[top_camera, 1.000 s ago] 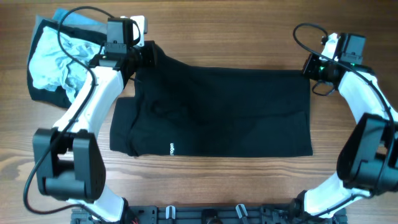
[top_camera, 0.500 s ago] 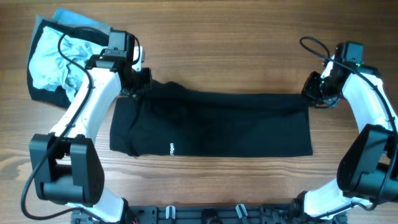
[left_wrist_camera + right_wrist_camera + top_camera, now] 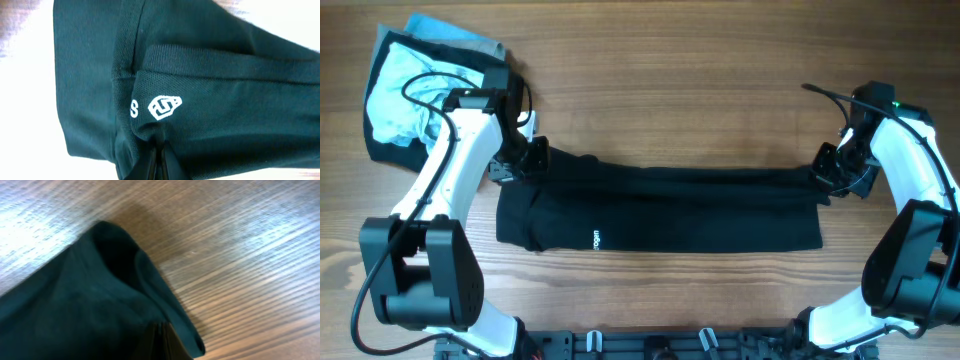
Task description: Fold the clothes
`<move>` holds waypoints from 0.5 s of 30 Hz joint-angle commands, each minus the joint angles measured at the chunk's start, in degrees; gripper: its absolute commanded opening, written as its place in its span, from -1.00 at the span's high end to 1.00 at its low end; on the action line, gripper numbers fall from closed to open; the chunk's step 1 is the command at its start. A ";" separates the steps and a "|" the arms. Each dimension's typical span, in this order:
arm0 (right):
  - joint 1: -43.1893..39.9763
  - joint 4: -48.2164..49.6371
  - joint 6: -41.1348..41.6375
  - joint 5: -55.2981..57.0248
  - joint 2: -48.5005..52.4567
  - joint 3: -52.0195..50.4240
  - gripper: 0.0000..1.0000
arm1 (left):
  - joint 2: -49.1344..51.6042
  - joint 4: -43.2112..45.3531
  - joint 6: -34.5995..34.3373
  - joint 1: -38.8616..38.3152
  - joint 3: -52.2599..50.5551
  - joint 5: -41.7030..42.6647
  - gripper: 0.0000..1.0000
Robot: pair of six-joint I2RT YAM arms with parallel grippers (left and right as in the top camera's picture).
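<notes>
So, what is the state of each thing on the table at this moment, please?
black T-shirt, partly folded lengthwise into a long band, lying flat.
left gripper, jaws shut on the shirt's far left corner.
right gripper, jaws shut on the shirt's far right corner.
other garments, piled at the far left, apart from the shirt, the pale blue one rumpled.

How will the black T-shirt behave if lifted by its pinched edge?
Probably floppy: the T-shirt sags between the left end effector and right end effector. Likely light, as two small pinches carry the folded layer. Soft rounded folds suggest draping, not holding shape.
</notes>
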 commanded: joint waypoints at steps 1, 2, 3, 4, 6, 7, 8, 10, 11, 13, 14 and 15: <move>-0.35 -0.48 0.44 4.02 -1.29 0.63 0.92 | -1.09 -0.48 -0.13 0.52 -0.74 -0.98 0.92; -0.35 -0.61 0.44 4.04 -1.29 0.59 0.92 | -1.09 -0.46 -0.13 0.52 -1.03 -0.96 0.92; -0.35 -0.72 0.44 4.04 -1.29 0.59 0.90 | -1.09 -0.48 -0.15 0.52 -1.25 -0.96 0.92; -0.35 -0.92 0.42 4.07 -1.29 0.57 0.90 | -1.09 -0.48 -0.13 0.52 -1.46 -0.96 0.92; -0.35 -1.51 0.39 4.50 -1.29 0.52 0.81 | -1.09 -0.79 -0.15 0.52 -1.79 -0.96 0.91; -0.35 -1.95 0.22 4.68 -1.29 0.50 -0.15 | -1.09 -1.51 -0.17 0.52 -1.79 -0.96 0.75; -0.35 -2.32 0.09 4.83 -1.29 0.46 -0.34 | -1.09 -2.21 -0.31 0.52 -1.79 -0.98 0.43; -0.35 -2.47 0.04 5.53 -1.29 0.46 -0.34 | -1.09 -3.19 -0.31 0.52 -1.79 -0.96 0.07; -0.35 -2.43 0.00 6.03 -1.29 0.46 -0.40 | -1.09 -3.85 -0.28 0.52 -1.79 -0.98 -0.01; -0.35 -2.16 0.04 6.12 -1.29 0.46 -0.53 | -1.09 -3.85 -0.28 0.52 -1.79 -0.98 -0.19; -0.35 -1.81 0.04 6.08 -1.29 0.46 -0.54 | -1.09 -3.58 -0.28 0.52 -1.79 -0.98 -0.22; -0.35 -1.49 0.04 5.79 -1.29 0.46 -0.56 | -1.09 -3.15 -0.28 0.55 -1.79 -0.98 -0.23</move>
